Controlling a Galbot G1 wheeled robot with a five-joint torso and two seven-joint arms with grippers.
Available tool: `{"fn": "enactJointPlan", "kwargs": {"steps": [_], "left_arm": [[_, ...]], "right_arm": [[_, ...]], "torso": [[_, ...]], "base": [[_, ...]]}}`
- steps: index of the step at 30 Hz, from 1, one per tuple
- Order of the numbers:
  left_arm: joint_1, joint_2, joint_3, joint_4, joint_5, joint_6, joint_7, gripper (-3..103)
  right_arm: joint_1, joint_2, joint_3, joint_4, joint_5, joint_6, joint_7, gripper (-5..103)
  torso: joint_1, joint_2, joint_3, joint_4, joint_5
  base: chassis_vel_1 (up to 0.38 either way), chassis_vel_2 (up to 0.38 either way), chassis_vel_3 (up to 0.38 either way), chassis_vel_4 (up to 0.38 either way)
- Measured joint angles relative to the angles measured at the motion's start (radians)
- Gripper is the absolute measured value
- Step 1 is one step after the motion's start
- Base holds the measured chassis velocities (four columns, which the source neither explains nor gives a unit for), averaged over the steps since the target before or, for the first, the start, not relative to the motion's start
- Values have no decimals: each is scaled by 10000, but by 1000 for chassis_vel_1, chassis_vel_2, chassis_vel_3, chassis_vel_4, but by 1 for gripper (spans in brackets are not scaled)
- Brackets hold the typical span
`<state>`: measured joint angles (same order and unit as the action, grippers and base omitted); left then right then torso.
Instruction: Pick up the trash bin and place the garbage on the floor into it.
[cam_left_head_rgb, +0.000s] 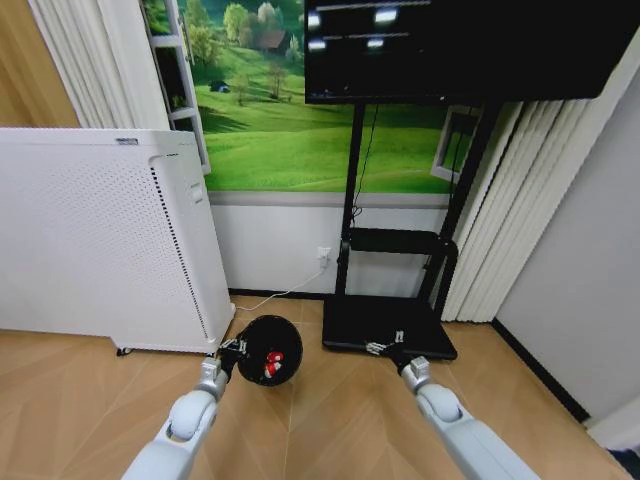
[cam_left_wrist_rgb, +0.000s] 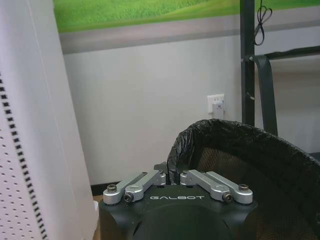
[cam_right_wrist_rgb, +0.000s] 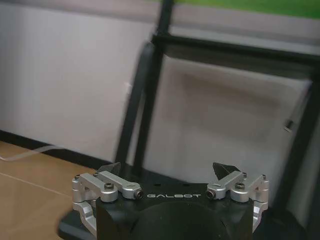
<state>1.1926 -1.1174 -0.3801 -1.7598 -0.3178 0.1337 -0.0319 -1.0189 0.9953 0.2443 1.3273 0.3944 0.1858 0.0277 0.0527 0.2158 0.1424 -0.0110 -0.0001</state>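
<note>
The trash bin (cam_left_head_rgb: 270, 350) is a small black round basket with a bag liner, held off the floor in the head view. My left gripper (cam_left_head_rgb: 234, 347) is shut on the left rim of the trash bin (cam_left_wrist_rgb: 235, 150), its fingers pinching the liner edge. Red-and-white garbage (cam_left_head_rgb: 271, 362) lies inside the bin. My right gripper (cam_left_head_rgb: 386, 346) is open and holds nothing, hovering above the black base of the TV stand; in the right wrist view its fingers (cam_right_wrist_rgb: 224, 170) stand wide apart.
A tall white perforated appliance (cam_left_head_rgb: 100, 240) stands at the left. A black TV stand (cam_left_head_rgb: 385, 325) with its flat base sits ahead at the wall, with a white cable (cam_left_head_rgb: 275, 295) and a wall socket (cam_left_wrist_rgb: 216, 105) nearby. Curtains (cam_left_head_rgb: 500, 220) hang at the right.
</note>
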Motion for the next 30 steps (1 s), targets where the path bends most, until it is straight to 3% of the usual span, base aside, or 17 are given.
{"fn": "enactJointPlan", "kwargs": {"steps": [3,5,9,15,30], "left_arm": [[217,54,-188,-255,-58,5,-49,7],[642,150,-570,-694,-124,11,-135,7],[1163,177,-960,-1111,-198,15,-204,7],[1753,91,-1423,-1462,-202,16,-237,7],[2239,-128,-1628,-1638,6,-78,-223,7]], "right_arm": [[-33,45,197,-260,23,-373,441,100],[-172,86,570,-626,566,-1285,1219,100],[-344,232,1114,-989,754,-1807,1800,100],[-620,439,1763,-1251,680,-1813,2150,100],[-741,853,2104,-1823,-63,-786,1734,100]], "torso": [[0,0,0,1,3],[-1,0,0,5,2],[0,0,-1,2,-1],[-1,1,0,3,0],[0,1,1,3,0]], "base": [[0,0,0,0],[0,0,0,0],[0,0,0,0],[0,0,0,0],[0,0,0,0]]}}
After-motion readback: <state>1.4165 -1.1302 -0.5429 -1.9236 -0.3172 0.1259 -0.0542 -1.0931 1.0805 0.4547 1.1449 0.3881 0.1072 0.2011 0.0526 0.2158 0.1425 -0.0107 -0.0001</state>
